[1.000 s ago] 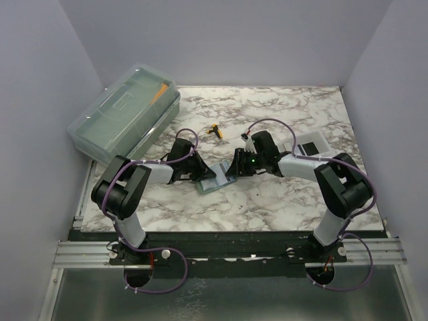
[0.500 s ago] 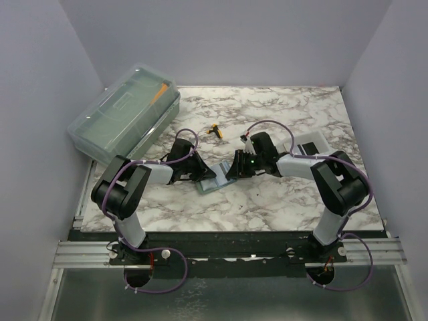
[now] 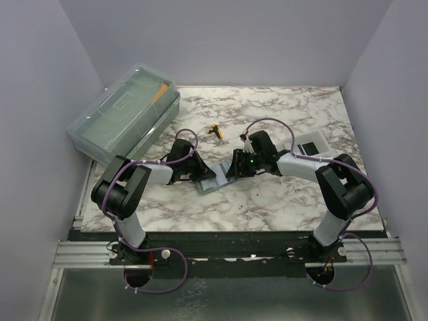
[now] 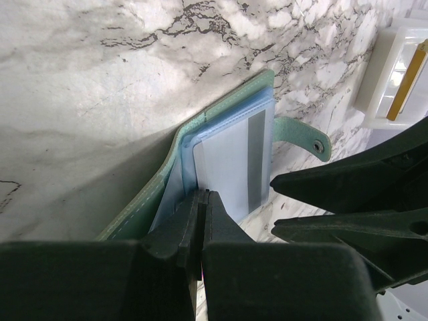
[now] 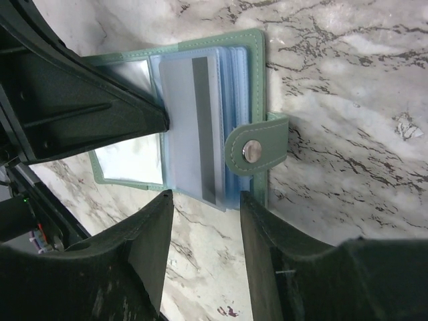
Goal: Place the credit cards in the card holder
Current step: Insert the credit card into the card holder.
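While the wallet (image 5: 244, 53) lay open on the counter (image 5: 348, 87), you had an end effector at it from each side. Your left end effector (image 4: 202, 195) was fully closed. Its tips were pressed together at the edge of the clear pocket pages, right against one long edge of the striped card (image 4: 231, 167). Whether a page was pinched between them could not be told. Your right end effector (image 5: 206, 196) stood partly open and gripped nothing. Its two fingers straddled one of the card's short ends, which poked a little past the pages. The card lay flat on the bluish pages inside the green cover, its dark stripe on the side nearer the snap strap (image 5: 254, 150).
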`<control>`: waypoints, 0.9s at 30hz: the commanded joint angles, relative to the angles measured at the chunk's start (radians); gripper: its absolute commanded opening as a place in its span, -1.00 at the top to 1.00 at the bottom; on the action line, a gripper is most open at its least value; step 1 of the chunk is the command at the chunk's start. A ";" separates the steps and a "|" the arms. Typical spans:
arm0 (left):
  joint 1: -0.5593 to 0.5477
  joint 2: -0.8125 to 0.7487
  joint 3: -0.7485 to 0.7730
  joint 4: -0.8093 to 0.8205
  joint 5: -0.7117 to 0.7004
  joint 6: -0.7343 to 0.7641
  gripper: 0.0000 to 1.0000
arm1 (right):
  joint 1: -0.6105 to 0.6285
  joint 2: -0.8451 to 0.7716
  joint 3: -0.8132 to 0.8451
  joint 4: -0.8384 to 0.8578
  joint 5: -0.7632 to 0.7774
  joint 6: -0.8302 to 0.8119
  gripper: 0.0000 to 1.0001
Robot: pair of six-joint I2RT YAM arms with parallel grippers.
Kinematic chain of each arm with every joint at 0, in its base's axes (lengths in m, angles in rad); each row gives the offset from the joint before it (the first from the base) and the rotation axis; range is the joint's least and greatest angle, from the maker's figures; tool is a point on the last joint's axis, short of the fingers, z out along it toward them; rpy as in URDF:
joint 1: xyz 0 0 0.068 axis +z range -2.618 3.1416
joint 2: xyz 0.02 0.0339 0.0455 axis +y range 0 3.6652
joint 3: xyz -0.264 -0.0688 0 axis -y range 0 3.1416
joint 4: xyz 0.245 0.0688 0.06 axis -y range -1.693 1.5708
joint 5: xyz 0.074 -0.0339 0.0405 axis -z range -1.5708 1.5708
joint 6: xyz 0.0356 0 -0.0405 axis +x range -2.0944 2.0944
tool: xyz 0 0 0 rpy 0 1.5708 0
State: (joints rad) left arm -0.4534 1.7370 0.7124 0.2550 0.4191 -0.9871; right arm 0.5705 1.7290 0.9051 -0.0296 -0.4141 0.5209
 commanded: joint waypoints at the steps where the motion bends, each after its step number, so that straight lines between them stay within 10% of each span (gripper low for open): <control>1: -0.005 0.030 -0.038 -0.088 -0.017 0.025 1.00 | 0.007 -0.006 0.039 -0.042 0.023 -0.028 0.06; 27: -0.004 0.037 -0.048 -0.070 -0.009 0.022 1.00 | 0.034 0.018 0.084 -0.096 0.079 -0.036 0.11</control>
State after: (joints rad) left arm -0.4526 1.7370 0.7052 0.2691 0.4221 -0.9871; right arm 0.5926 1.7729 0.9558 -0.0597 -0.4038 0.5102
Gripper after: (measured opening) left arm 0.025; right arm 0.427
